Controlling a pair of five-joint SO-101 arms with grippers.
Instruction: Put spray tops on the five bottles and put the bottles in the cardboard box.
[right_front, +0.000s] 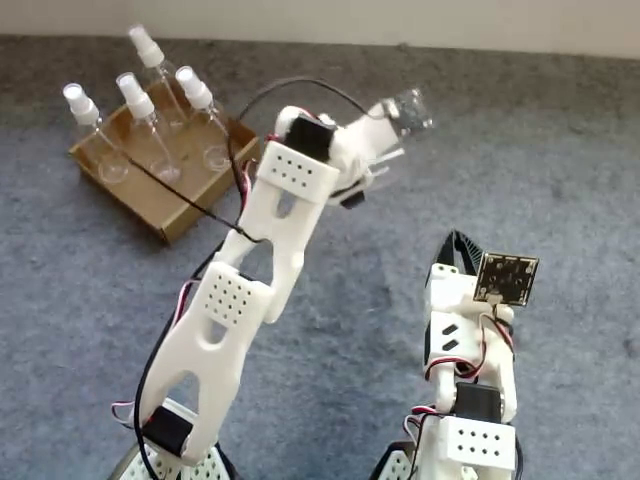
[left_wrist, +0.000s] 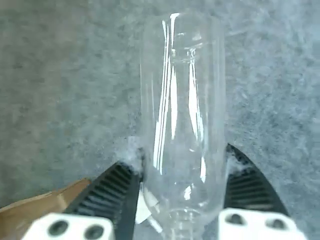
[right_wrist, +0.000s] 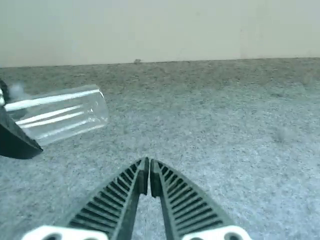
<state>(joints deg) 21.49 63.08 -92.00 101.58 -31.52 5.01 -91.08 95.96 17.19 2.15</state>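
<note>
Left hand: closed on a clear plastic bottle, one black ribbed finger pressed to each side of the bottle's body. The bottle is cylindrical and smooth-walled, with bright streaks of reflection along its length. Its flat, rounded base points away from the hand. Its neck end lies back between the fingers, and it cannot be told whether a top is fitted there.

In the high view this bottle is held above the tabletop, lying roughly level. It sits off to one side of the cardboard box and apart from it. The right wrist view shows the same bottle lying sideways over the tabletop.

Right hand: fully closed, the ribbed black fingers meeting at their tips, nothing between them. It hangs over bare tabletop, near the held bottle and apart from it.

Container: the box is shallow, open-topped brown cardboard, set at an angle near the far corner of the tabletop. It holds four bottles, clear and slender, standing on their bases. Each carries a white spray top.

Surfaces: the tabletop is covered in a grey, short-napped, carpet-like fabric. Both arms are white moulded plastic with perforated panels, and black cable is looped along them. A pale plain wall stands behind the tabletop.
</note>
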